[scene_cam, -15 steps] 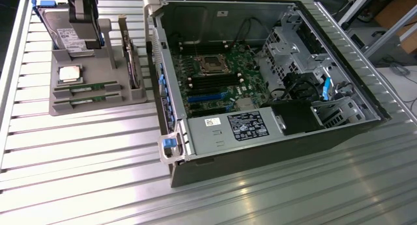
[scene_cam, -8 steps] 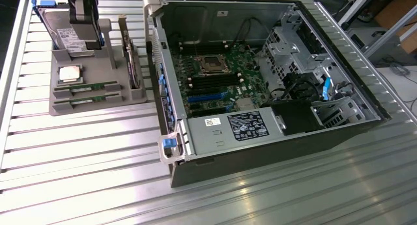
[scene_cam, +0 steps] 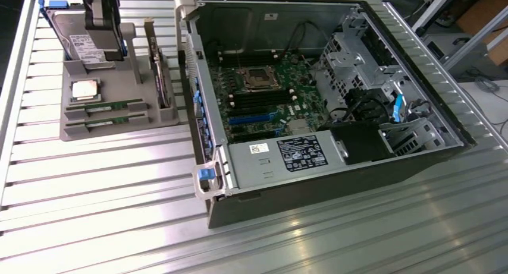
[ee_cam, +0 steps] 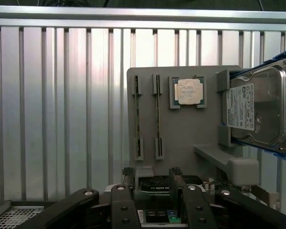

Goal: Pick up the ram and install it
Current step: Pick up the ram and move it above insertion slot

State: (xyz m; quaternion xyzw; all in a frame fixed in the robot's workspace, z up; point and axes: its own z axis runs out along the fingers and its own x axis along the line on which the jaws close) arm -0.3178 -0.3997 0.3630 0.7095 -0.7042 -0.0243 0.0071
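Note:
Two rams, thin green sticks, stand on edge side by side in the slots of a grey holder (scene_cam: 119,131). One ram (scene_cam: 107,109) is nearer the processor chip and the other ram (scene_cam: 107,123) sits by the holder's front edge. In the wrist view they show edge-on as ram (ee_cam: 138,117) and ram (ee_cam: 157,117). My gripper (scene_cam: 103,18) hangs above the holder, nearer the rams than the hard drive. In the wrist view the gripper (ee_cam: 155,202) is open, with nothing between its dark fingers (ee_cam: 121,207).
The holder also carries a square silver processor chip (scene_cam: 85,90) and a large hard drive (scene_cam: 80,39) with a white label. On the exterior view's right lies an open computer case (scene_cam: 444,125) with a green motherboard (scene_cam: 266,87), black memory slots (scene_cam: 258,100) and a power supply (scene_cam: 278,158).

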